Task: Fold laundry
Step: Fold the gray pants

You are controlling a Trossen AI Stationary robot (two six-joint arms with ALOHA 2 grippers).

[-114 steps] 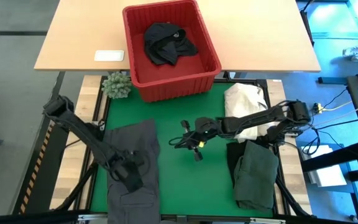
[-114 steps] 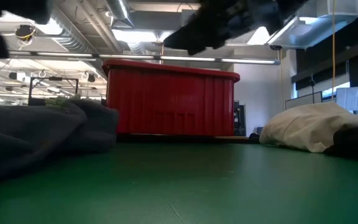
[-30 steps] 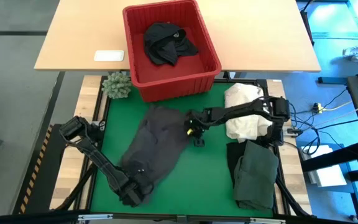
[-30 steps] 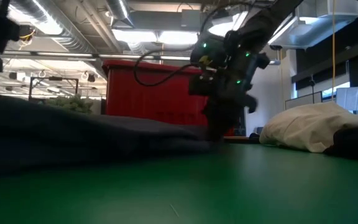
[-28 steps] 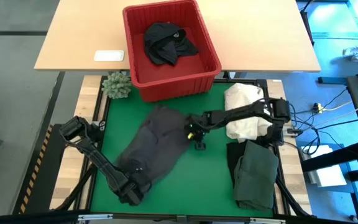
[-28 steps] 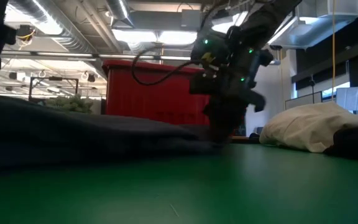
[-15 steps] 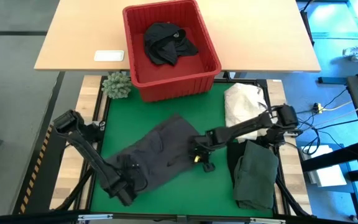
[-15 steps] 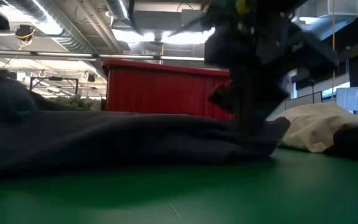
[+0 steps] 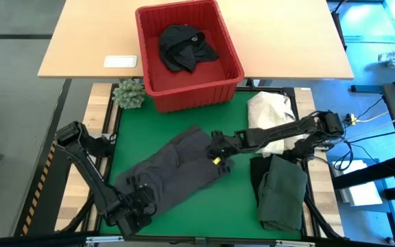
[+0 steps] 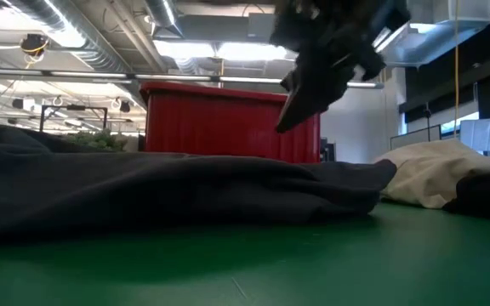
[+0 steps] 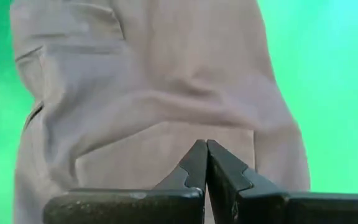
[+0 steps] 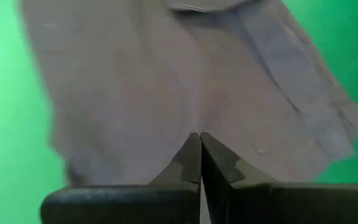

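Low view hides the black garment (image 9: 184,46) inside the basket (image 9: 232,58).

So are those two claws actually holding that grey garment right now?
No. Both the left gripper and right gripper are shut with nothing between them, above the grey garment.

Pale wooden tabletop (image 9: 286,41) at 12 o'clock, green mat (image 9: 235,199) below it, grey floor (image 9: 9,82) toward 9 o'clock. Across the room: exposed ceiling ducts (image 10: 100,42), strip lights (image 10: 228,51), dark windows (image 10: 449,93) at 3 o'clock.
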